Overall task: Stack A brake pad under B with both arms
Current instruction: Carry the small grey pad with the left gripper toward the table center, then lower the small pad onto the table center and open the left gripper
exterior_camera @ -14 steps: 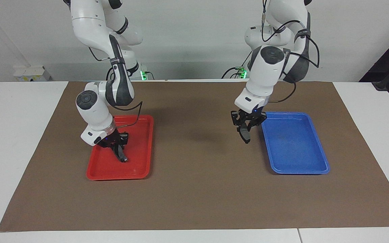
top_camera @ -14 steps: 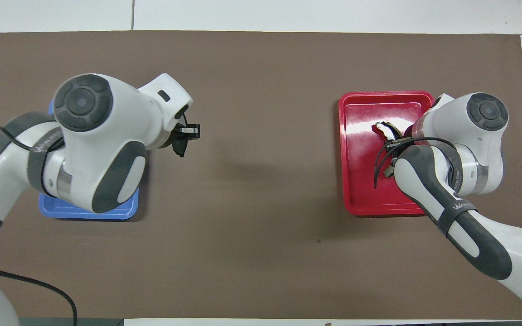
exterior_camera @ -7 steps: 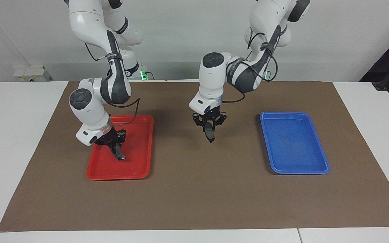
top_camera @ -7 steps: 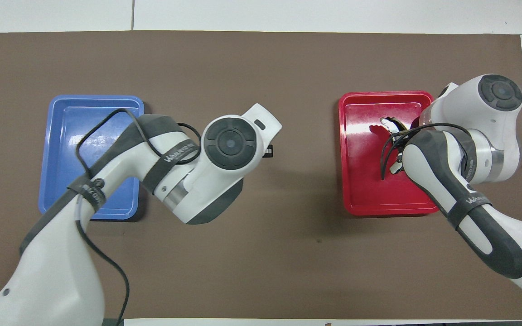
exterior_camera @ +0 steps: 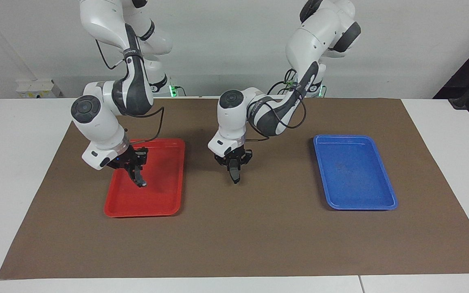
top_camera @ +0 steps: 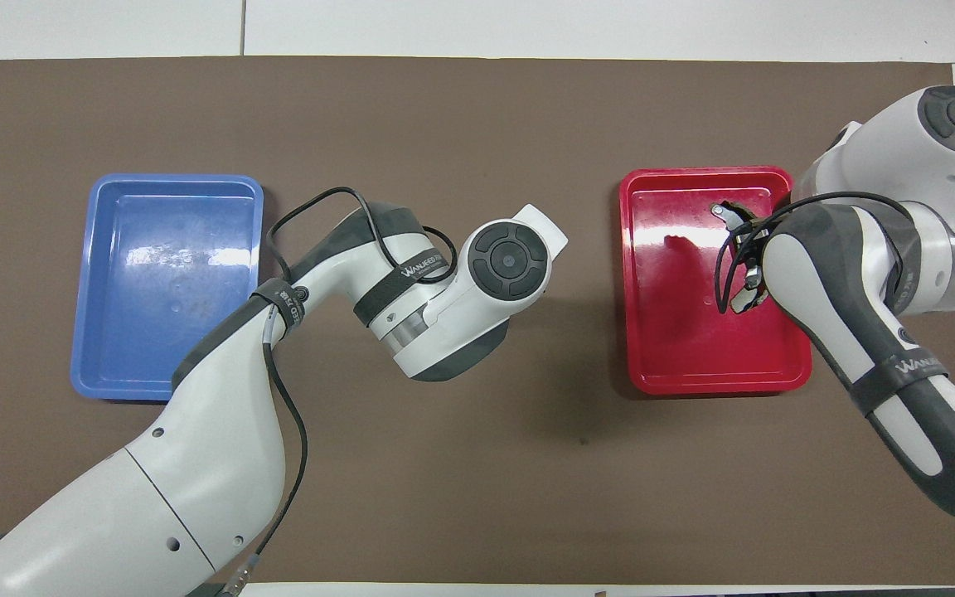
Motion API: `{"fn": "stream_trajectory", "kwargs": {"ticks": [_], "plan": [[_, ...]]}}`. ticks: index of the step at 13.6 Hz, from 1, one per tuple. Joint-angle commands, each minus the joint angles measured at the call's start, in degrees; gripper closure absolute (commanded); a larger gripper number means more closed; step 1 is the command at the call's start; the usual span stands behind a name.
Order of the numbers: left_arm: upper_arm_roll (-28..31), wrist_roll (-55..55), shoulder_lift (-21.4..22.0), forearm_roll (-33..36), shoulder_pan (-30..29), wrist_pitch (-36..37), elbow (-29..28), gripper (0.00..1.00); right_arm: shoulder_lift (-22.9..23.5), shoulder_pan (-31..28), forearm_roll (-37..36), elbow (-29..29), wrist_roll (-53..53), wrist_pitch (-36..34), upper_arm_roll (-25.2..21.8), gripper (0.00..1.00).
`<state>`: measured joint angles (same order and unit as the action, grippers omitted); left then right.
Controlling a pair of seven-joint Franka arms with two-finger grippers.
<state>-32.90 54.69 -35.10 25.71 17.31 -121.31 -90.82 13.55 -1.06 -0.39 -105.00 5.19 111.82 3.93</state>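
Note:
My left gripper (exterior_camera: 233, 163) is shut on the A brake pad (exterior_camera: 234, 176), a short dark pad that hangs point down, low over the brown mat between the two trays. In the overhead view the left wrist hides both. My right gripper (exterior_camera: 136, 169) is shut on B (exterior_camera: 139, 179), the longer dark pad, and holds it a little above the red tray (exterior_camera: 161, 189). In the overhead view the right gripper (top_camera: 739, 228) is over the red tray (top_camera: 685, 332), with a light end of B (top_camera: 721, 211) showing.
An empty blue tray (exterior_camera: 352, 171) lies on the mat toward the left arm's end; it also shows in the overhead view (top_camera: 167, 282). The brown mat (exterior_camera: 234, 236) covers most of the white table.
My left arm has swung from the blue tray's edge to the middle of the mat, carrying the A brake pad lower. My right gripper has lifted B up off the red tray's floor.

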Motion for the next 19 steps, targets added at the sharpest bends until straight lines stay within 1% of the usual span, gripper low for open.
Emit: {"fn": "stream_trajectory", "kwargs": {"ticks": [1, 6, 7, 8, 9, 10, 11, 12, 13, 14, 15, 17, 18, 19], "plan": [[0.0, 0.8, -2.7, 1.4, 0.8, 0.5, 1.9, 0.99, -0.4, -1.2, -0.4, 3.4, 1.8, -4.6, 0.1, 1.00], [0.0, 1.1, -4.4, 1.4, 0.8, -0.8, 1.8, 0.98, -0.7, -1.3, -0.3, 3.0, 2.2, -4.6, -0.2, 1.00], [0.0, 1.1, -4.5, 1.4, 0.8, -0.8, 1.9, 0.95, -0.7, -1.3, -0.3, 3.0, 2.2, -4.6, -0.2, 1.00], [0.1, 1.1, -4.5, 1.4, 0.8, -0.9, 1.9, 0.85, -0.8, -1.3, -0.3, 3.0, 2.2, -4.6, -0.2, 1.00], [0.3, 1.1, -4.5, 1.4, 0.8, -1.2, 1.9, 0.69, -0.8, -1.2, -0.3, 3.0, 2.2, -4.6, -0.2, 1.00], [0.6, 1.1, -4.5, 1.4, 0.8, -1.4, 1.9, 0.46, -0.8, -1.2, -0.3, 3.0, 2.2, -4.5, -0.2, 1.00], [0.7, 1.0, -4.4, 1.7, 0.8, -1.0, 2.1, 0.30, -0.8, -1.3, -0.3, 3.0, 2.2, -4.5, -0.2, 0.99], [1.2, 0.7, -4.3, 2.7, 0.8, -0.9, 2.8, 0.19, -0.8, -1.2, -0.3, 2.9, 2.2, -4.4, -0.2, 0.99], [1.5, 0.4, -3.9, 3.1, 0.8, -0.4, 3.3, 0.00, -0.8, -1.2, -0.3, 2.9, 2.2, -4.2, -0.2, 0.99], [1.6, 0.4, -3.3, 2.9, 0.8, -0.2, 3.5, 0.00, -0.8, -1.2, -0.3, 2.9, 2.2, -4.2, -0.2, 0.99], [1.7, 0.2, -1.8, 2.6, 0.7, 1.2, 4.5, 0.00, -0.7, -1.1, -0.3, 2.9, 2.2, -4.2, -0.2, 0.99], [2.4, -0.9, 0.9, 2.3, 0.1, 8.5, 6.4, 0.00, -0.7, -0.9, -0.1, 3.0, 1.8, -4.1, -0.2, 0.99], [2.5, -3.3, 2.7, 0.5, -0.3, 10.7, 6.5, 0.00, -0.6, -0.5, 0.3, 3.1, 1.1, -4.2, 0.0, 0.99], [3.2, -7.3, 5.5, -3.2, -1.7, 13.1, 6.5, 0.00, -0.5, -0.3, 0.5, 3.2, -0.6, -4.0, 0.5, 0.99]]}}
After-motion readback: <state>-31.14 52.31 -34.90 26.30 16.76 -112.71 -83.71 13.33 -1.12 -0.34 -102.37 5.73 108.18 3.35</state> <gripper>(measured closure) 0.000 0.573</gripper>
